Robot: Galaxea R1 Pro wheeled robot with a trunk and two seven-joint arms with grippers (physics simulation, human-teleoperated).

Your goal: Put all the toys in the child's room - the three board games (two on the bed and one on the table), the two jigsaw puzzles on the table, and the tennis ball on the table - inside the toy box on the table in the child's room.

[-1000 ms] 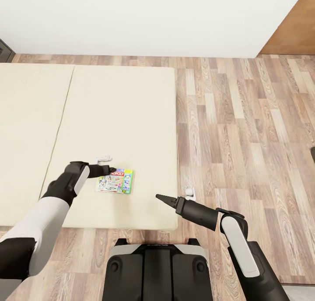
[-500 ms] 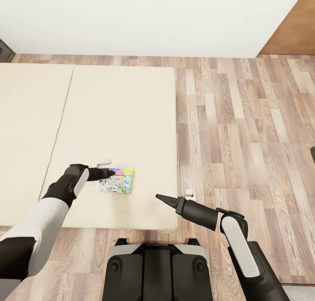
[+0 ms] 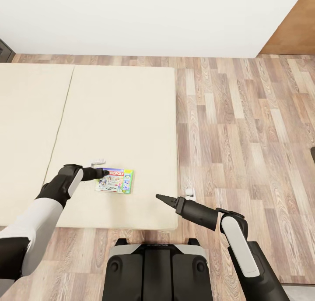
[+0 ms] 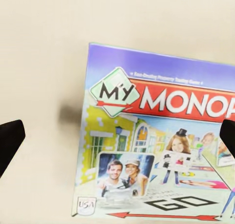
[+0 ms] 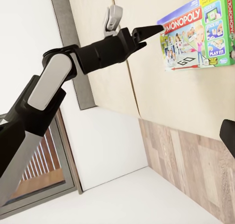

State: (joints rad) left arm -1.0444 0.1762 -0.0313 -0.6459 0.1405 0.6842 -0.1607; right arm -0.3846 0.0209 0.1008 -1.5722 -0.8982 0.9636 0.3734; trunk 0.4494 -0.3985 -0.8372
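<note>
Reading "MY MONOPOLY" on board game (image 4: 161,150); left end effector (image 4: 117,136) spread above.

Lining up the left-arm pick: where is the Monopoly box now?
In the head view, the Monopoly box lies flat on the bed, near its front right corner, just beyond the left gripper.

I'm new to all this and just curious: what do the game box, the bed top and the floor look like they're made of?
The board game looks like glossy printed cardboard: thin, flat, with a bright photo cover. The bed seems a soft matte beige fabric mattress, plain with one seam. The floor looks like wood planks or laminate, with grain and staggered boards. It is a simulator's render, so these are appearances only.
</note>
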